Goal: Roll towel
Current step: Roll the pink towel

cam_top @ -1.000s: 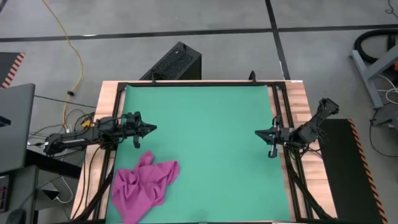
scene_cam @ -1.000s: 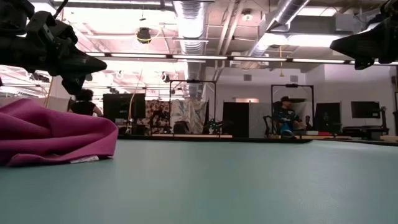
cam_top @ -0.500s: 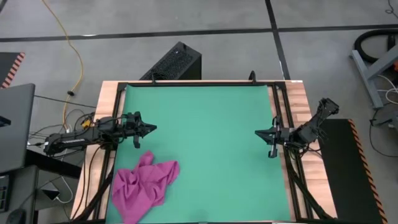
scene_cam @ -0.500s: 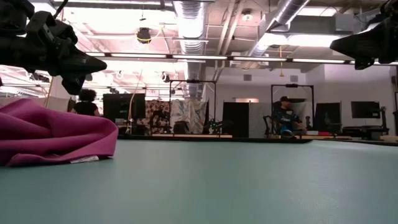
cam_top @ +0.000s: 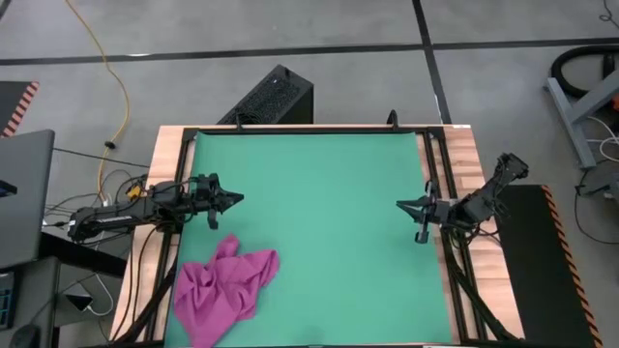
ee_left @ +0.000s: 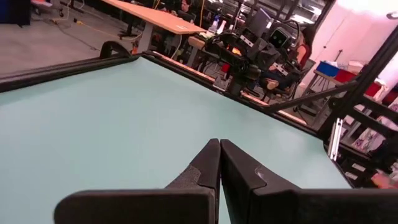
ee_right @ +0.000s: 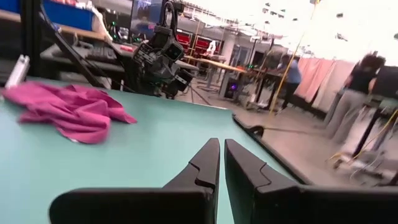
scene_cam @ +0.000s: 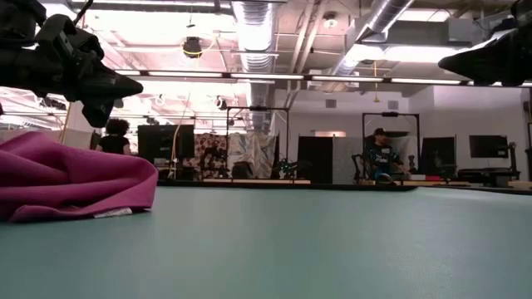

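The magenta-pink towel (cam_top: 224, 281) lies crumpled on the green mat (cam_top: 319, 193) near the mat's near-left corner; it also shows in the low view (scene_cam: 71, 178) and the right wrist view (ee_right: 68, 109). My left gripper (cam_top: 238, 200) hovers shut above the mat's left edge, just beyond the towel's far side, touching nothing. My right gripper (cam_top: 400, 206) hovers slightly open over the mat's right edge, far from the towel. The wrist views show the fingertips closed together on the left (ee_left: 219, 146) and slightly apart on the right (ee_right: 221, 144).
A black frame (cam_top: 309, 129) borders the mat on the wooden table. A black box (cam_top: 271, 95) stands on the floor beyond the far edge. People and equipment show in the room behind. Most of the mat is bare green surface.
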{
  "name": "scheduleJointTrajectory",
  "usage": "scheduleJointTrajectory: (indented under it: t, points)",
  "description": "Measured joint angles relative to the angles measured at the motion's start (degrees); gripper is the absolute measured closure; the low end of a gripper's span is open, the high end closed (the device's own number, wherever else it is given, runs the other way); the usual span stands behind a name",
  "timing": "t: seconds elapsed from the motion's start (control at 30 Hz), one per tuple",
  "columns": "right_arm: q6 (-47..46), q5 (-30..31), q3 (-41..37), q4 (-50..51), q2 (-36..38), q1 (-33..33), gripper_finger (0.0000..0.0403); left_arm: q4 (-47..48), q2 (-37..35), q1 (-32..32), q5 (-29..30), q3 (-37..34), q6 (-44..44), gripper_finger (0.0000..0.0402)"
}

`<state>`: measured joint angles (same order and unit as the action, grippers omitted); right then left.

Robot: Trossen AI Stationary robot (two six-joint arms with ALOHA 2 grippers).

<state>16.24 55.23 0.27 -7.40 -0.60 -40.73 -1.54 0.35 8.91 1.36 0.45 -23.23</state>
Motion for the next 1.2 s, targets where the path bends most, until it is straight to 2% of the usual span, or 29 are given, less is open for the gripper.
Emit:
scheduleJointTrajectory:
  t: [0.13, 0.3, 0.4, 0.57, 0.63, 0.7, 0.77, 0.87, 0.97, 1.1, 1.2]
  points:
    - [-5.7, 0.1, 0.0, -0.1, 0.0, 0.0, 0.0355, -0.5, 0.0, 0.0, 2.6, 0.1, 1.0, 0.0401]
    - [-7.6, -0.1, 0.0, -1.8, 0.1, 0.8, 0.0355, 0.0, 0.0, 0.0, 3.4, 0.3, -7.5, 0.0401]
    - [-10.5, -1.2, 0.5, -5.4, 0.1, 1.7, 0.0355, -2.2, 0.1, 0.0, 6.2, 0.2, -12.7, 0.0401]
    - [-6.1, -12.1, 3.7, -11.2, -0.9, 3.5, 0.0355, -9.7, 0.1, -0.5, -1.1, 2.0, -17.0, 0.0394]
    - [-5.8, -13.8, 5.0, -12.2, -3.3, 4.5, 0.0355, -15.3, 0.1, -1.6, -2.3, 3.4, -17.4, 0.0386]
    - [-5.4, -14.8, 6.7, -11.7, -7.0, 5.7, 0.0355, -19.1, 1.1, -3.2, -2.2, 5.9, -14.7, 0.0376]
    - [-5.4, -15.5, 9.0, -12.0, -11.8, 6.9, 0.0354, -18.3, 3.4, -5.0, -1.2, 9.6, -9.7, 0.0367]
    - [-5.7, -17.2, 13.3, -11.8, -21.3, 9.2, 0.0347, -11.9, 9.7, -8.1, 1.5, 17.2, -3.6, 0.0356]
    - [-6.3, -20.0, 20.0, -10.5, -32.5, 11.7, 0.0328, 0.3, 19.3, -11.2, 6.1, 26.4, 1.6, 0.0349]
    - [-6.6, -22.9, 29.6, -6.5, -48.1, 14.7, 0.0285, 25.0, 34.1, -14.1, 15.6, 39.6, 4.3, 0.0338]
    - [-7.4, -26.6, 35.9, -4.0, -58.3, 16.5, 0.0244, 45.2, 45.0, -15.4, 18.4, 48.1, -2.1, 0.0331]
